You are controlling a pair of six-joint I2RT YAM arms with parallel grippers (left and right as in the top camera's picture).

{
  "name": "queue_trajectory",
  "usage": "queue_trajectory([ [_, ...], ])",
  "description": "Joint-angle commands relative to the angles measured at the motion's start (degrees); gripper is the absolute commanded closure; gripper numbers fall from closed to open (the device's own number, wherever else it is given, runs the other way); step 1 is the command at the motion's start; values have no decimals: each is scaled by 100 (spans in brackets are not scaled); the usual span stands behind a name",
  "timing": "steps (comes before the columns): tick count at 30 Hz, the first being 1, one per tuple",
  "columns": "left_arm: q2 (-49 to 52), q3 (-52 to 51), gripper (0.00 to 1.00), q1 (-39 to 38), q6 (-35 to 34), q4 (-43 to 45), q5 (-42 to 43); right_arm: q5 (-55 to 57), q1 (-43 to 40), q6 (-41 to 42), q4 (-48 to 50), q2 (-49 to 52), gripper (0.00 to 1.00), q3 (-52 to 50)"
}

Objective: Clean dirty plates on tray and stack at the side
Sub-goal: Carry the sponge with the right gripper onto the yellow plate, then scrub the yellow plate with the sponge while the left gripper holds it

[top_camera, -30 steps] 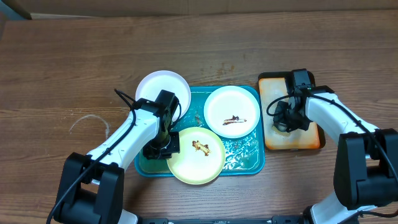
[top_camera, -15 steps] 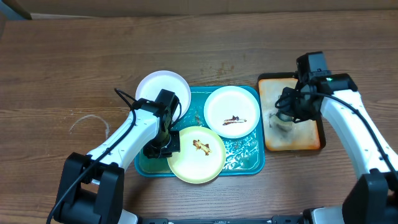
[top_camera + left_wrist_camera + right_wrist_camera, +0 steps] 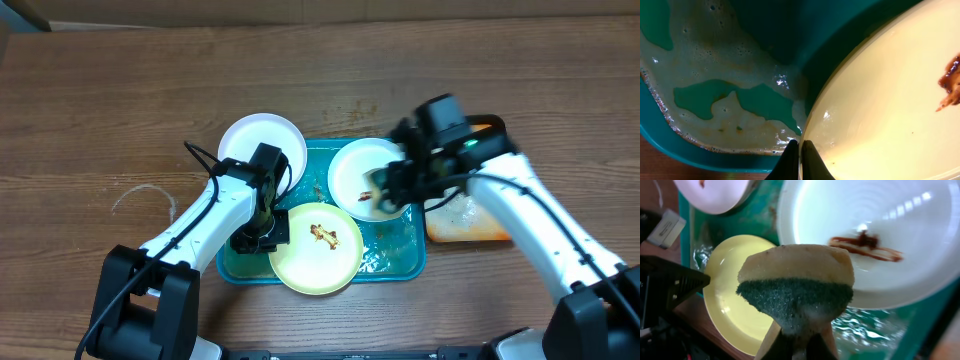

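Two arms work at a wooden table [image 3: 120, 90] over a teal tray [image 3: 400, 250] that holds foamy water.

The 3 plates:
- **Far white plate:** The far white plate [image 3: 250, 140] lies at the tray's far left corner and overlaps the rim there.
- **Smeared white plate:** The smeared white plate [image 3: 900, 275] lies in the far right part of the tray. It carries a brown streak [image 3: 865, 242] across its middle.
- **Yellow-green plate:** The yellow-green plate [image 3: 315, 255] lies at the near side and overhangs the tray's near rim. It bears a small brown smear [image 3: 322, 236] near its centre.

The 2 grippers:
- **Left gripper:** The left gripper [image 3: 800, 150] is closed on the left rim of the yellow-green plate. In the left wrist view its 2 dark fingertips pinch the plate's edge, directly above the foam-covered tray floor.
- **Right gripper:** The right gripper [image 3: 800, 342] is clamped on a sponge [image 3: 795, 280], which is yellow on 1 face and dark green on the other. It sits over the near right part of the smeared white plate. In the right wrist view the sponge stands in front of both that plate and the yellow-green plate. The sponge touches neither plate.

An orange-brown tray [image 3: 470, 228] sits just beside the teal tray on its right, with a pale patch on its surface. It is partly hidden by the right arm.
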Motion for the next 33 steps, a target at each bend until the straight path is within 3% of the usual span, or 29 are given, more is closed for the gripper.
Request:
queue_trajectory([
  [1, 44, -37, 96, -42, 44, 42, -39, 275, 697, 531, 249, 186, 96, 26],
  [9, 44, -37, 96, -42, 42, 39, -37, 835, 1823, 1679, 1012, 951, 96, 7],
  [21, 44, -37, 96, -42, 42, 39, -39, 903, 2249, 2404, 1904, 1744, 96, 4],
  [25, 44, -37, 96, -42, 42, 37, -37, 962, 2249, 2509, 1814, 1950, 96, 0],
  [28, 44, -37, 96, -42, 42, 35, -37, 1679, 2216, 3084, 1287, 2006, 96, 0],
  [33, 44, -37, 96, -42, 42, 37, -39, 2124, 2083, 3093, 575, 2006, 96, 2],
])
